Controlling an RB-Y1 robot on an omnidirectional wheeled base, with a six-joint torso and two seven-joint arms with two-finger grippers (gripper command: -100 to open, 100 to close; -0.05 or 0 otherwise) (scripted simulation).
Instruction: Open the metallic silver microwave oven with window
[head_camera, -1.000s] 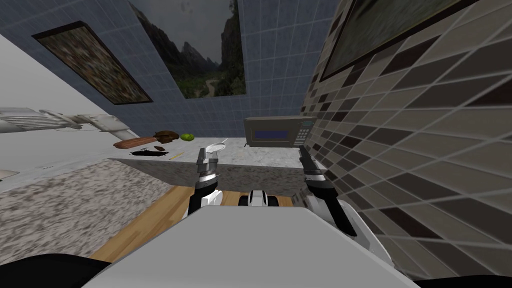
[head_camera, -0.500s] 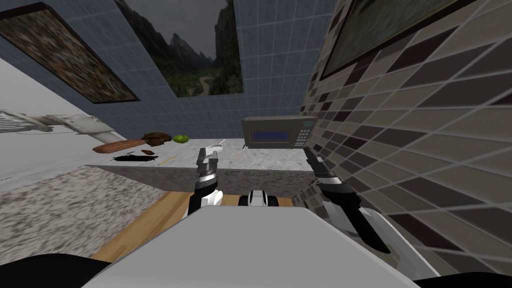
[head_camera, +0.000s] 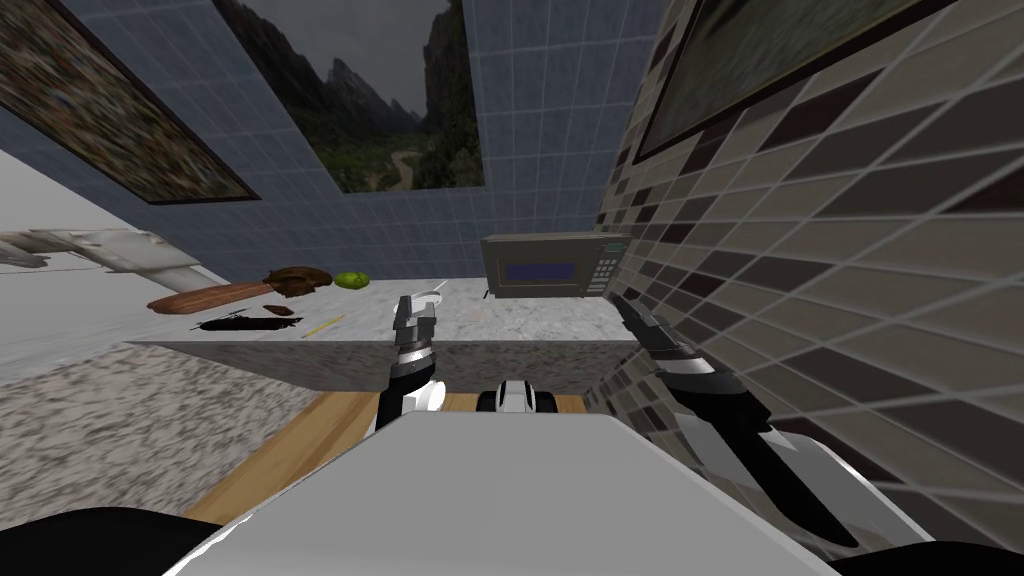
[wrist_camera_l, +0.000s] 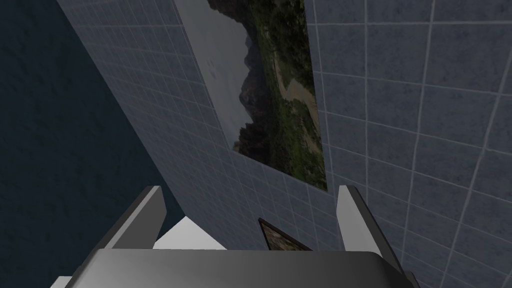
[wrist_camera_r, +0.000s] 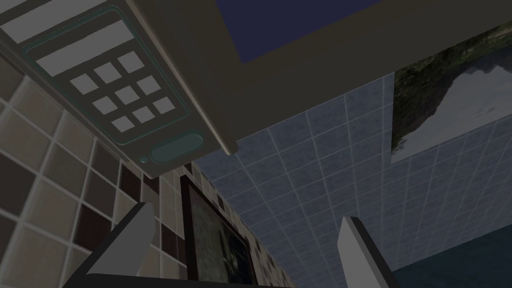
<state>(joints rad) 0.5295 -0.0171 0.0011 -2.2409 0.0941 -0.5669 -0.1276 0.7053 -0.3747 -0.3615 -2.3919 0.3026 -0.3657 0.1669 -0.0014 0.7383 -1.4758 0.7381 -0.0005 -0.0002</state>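
The grey-brown microwave with a blue window stands at the back of the speckled counter, against the tiled right wall. Its door looks closed. My right gripper is stretched out just below the microwave's right front corner. In the right wrist view the keypad panel and the door's edge loom close beyond the open gripper, with nothing between the fingers. My left gripper is raised over the counter's front edge, and it stands open in the left wrist view.
A white plate lies behind the left gripper. Further left on the counter are a lime, a brown bowl, a wooden board and a dark utensil. The chequered tile wall runs close along my right arm.
My right arm has swung outward to the right, towards the tiled wall. My head camera has shifted slightly. The left arm has barely moved.
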